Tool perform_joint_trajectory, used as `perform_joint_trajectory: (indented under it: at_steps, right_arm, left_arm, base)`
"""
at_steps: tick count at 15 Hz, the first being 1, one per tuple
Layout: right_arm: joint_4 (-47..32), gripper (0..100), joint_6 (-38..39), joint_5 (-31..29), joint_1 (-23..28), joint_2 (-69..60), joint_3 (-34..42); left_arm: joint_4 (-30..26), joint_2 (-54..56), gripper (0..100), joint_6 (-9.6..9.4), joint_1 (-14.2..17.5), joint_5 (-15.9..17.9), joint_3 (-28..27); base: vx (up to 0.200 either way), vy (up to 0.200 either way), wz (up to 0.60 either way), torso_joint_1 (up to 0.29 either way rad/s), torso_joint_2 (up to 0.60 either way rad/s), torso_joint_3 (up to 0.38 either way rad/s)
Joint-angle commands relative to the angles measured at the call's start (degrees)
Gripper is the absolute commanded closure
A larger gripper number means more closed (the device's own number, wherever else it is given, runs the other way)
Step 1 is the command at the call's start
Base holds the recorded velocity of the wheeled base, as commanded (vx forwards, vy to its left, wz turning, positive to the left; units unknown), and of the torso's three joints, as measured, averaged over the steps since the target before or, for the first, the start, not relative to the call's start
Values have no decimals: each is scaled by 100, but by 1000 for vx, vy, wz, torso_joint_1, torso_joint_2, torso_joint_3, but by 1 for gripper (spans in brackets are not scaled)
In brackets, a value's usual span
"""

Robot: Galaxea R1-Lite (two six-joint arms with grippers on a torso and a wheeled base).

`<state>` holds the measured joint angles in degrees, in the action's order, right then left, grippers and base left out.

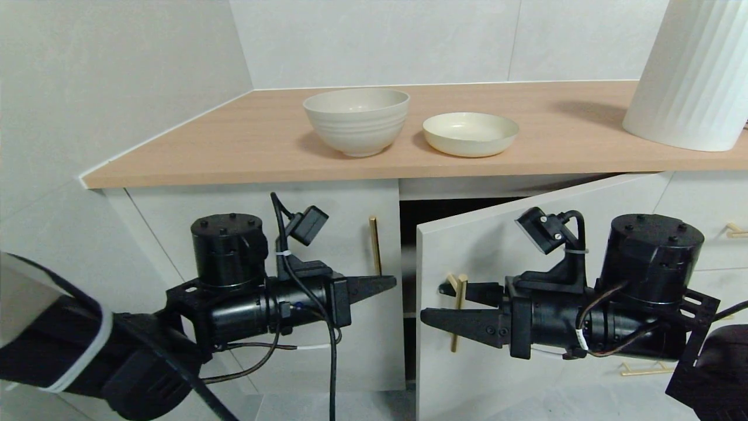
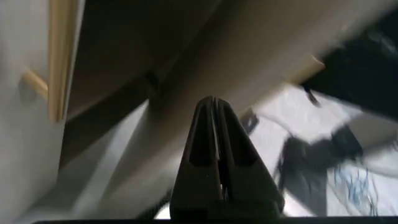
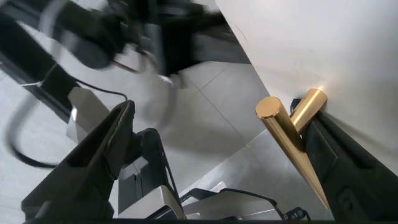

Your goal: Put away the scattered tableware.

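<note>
Two dishes sit on surface (image 1: pixel 234 146): deep bowl (image 1: pixel 356 120), shallow bowl (image 1: pixel 470 133). Right hand (image 1: pixel 454 305) open, straddling brass handle (image 1: pixel 454 342); left hand (image 1: pixel 374 286) closed, empty. Clamp squarely, swing cabinet door (image 1: pixel 479 245) wide.

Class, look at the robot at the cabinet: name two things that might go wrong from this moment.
1. The right gripper straddles the door handle with its jaws open; pulling now, it may slip off.
2. The left gripper, shut, sits close to the free edge of the partly open door; the swinging door might hit it.
</note>
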<state>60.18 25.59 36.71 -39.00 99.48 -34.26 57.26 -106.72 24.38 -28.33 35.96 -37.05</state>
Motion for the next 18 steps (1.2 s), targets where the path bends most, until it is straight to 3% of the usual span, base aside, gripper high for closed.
perform_joint_trajectory:
  at_steps: [1, 2, 4, 9, 12, 15, 18]
  right_arm:
    - [11, 0, -1, 3, -11, -7, -2]
    - [11, 0, -1, 12, -11, -7, -2]
    - [11, 0, -1, 12, -11, -7, -2]
    - [11, 0, -36, 12, -11, -16, 59]
    - [2, 0, -159, 12, 15, -25, 86]
    - [-42, 0, -669, 12, 164, -16, 270]
    - [-42, 0, -678, 12, 323, -33, 323]
  left_arm:
    - [910, -939, 100, 163, -111, -248, 48]
    - [1507, -1264, 100, 163, -164, -450, 75]
    - [1956, -1536, 100, 163, -357, -652, 66]
    - [2949, -1686, 100, 146, -480, -757, 84]
    - [3274, -1703, 100, 146, -542, -757, 119]
    - [3274, -1668, 100, 137, -665, -757, 172]
    - [3274, -1686, 100, 128, -700, -757, 172]
  base:
    - [0, 0, 0, 0, 0, 0]
    - [0, 0, 0, 0, 0, 0]
    - [0, 0, 0, 0, 0, 0]
    - [0, 0, 0, 0, 0, 0]
    - [0, 0, 0, 0, 0, 0]
    - [0, 0, 0, 0, 0, 0]
    - [0, 0, 0, 0, 0, 0]
